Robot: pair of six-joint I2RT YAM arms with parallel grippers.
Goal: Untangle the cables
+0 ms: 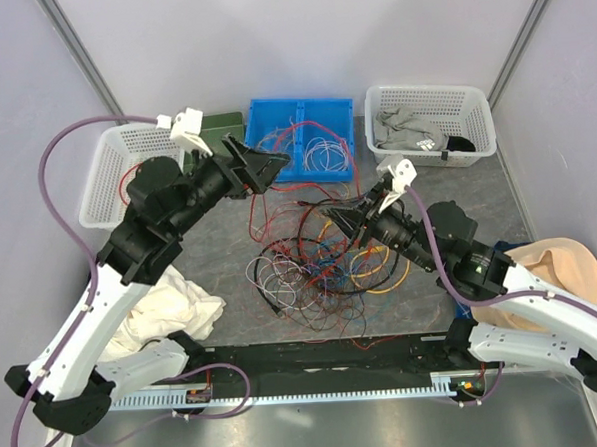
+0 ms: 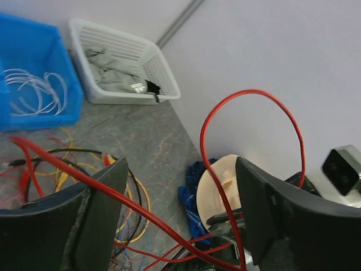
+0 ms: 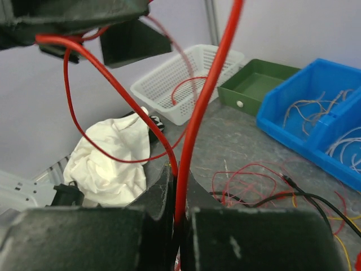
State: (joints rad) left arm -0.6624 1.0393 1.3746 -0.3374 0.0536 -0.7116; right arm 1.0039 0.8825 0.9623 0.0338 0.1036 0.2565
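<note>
**Right gripper** (image 3: 178, 186): jaws clenched on the red cable (image 3: 208, 84), which rises out of the pinch. It sits in front of the blue bin (image 1: 273, 120), toward the bin's right corner and above the heap.

**Left gripper** (image 2: 180, 166): fingers (image 2: 96, 220) spread wide, clamping nothing. The red cable crosses the gap between them and loops up past the far finger. It hangs at the blue bin's front left corner.

**Cables** (image 1: 315, 258): a tangled heap of red, black, orange, yellow, blue and white wire on the table (image 1: 219, 228), just in front of the blue bin. Red strands climb from it toward both grippers. More white and beige wires lie inside the bin.

**Green tray** (image 1: 223, 122): just left of the blue bin.

**Left white basket** (image 1: 111, 178): further left of the blue bin, beyond the tray.

**Right white basket** (image 1: 473, 104): just right of the blue bin, holding grey cloth (image 1: 414, 127).

**White cloth** (image 1: 173, 310): well in front of the blue bin, to the left.

**Beige hat** (image 1: 556, 270): well in front of the blue bin, to the right.
</note>
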